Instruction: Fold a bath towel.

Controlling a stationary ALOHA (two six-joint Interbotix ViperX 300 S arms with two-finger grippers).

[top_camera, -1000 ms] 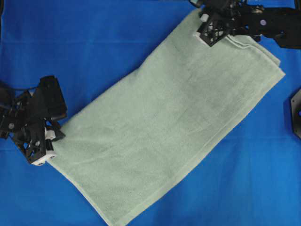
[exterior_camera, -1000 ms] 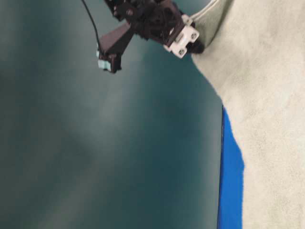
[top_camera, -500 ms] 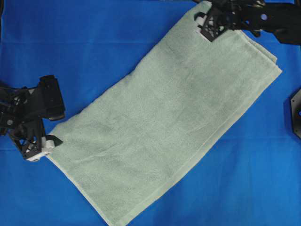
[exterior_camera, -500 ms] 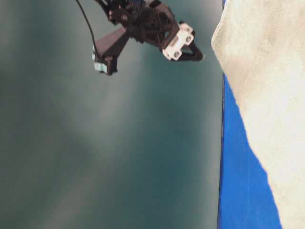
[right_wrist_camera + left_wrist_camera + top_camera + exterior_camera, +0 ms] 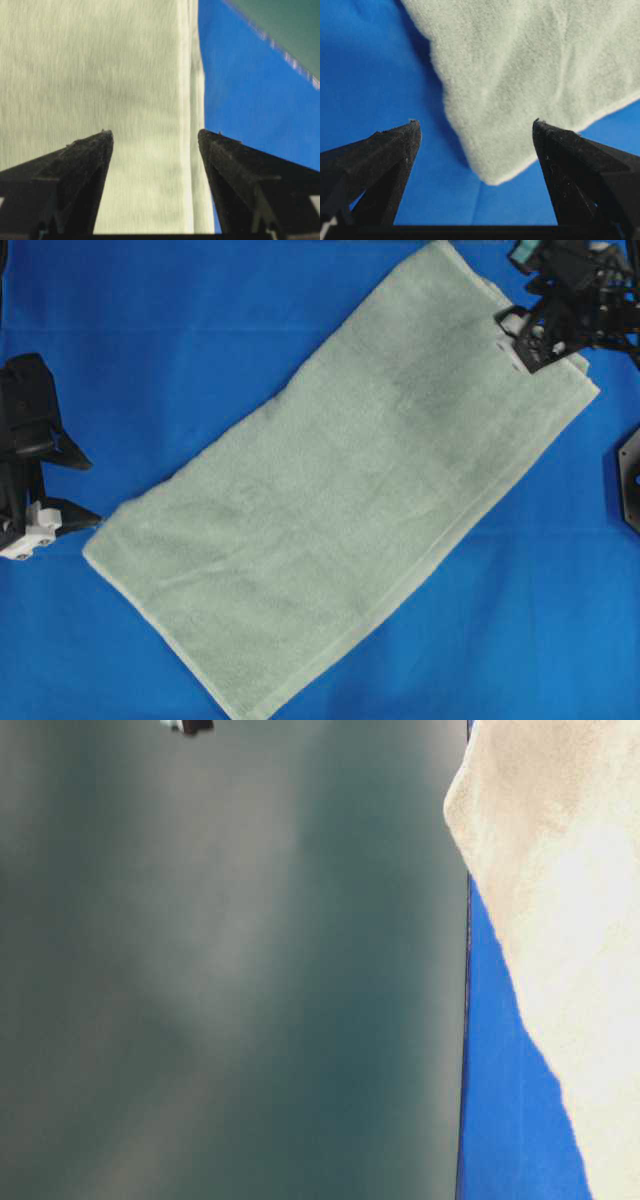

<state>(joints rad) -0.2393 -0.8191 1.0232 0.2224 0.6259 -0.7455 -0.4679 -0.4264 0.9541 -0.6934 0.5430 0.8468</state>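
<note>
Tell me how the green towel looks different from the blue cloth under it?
The bath towel is pale green and fuzzy; the blue cloth is bright blue and smooth. The towel is smaller and lies slanted on top, while the blue cloth spreads past every edge of the overhead view. Both lie flat.

Bath towel (image 5: 350,500): plain pale sage green, no pattern. Table cloth (image 5: 200,330): solid bright blue. Left gripper (image 5: 72,488) and right gripper (image 5: 520,332): black.
</note>
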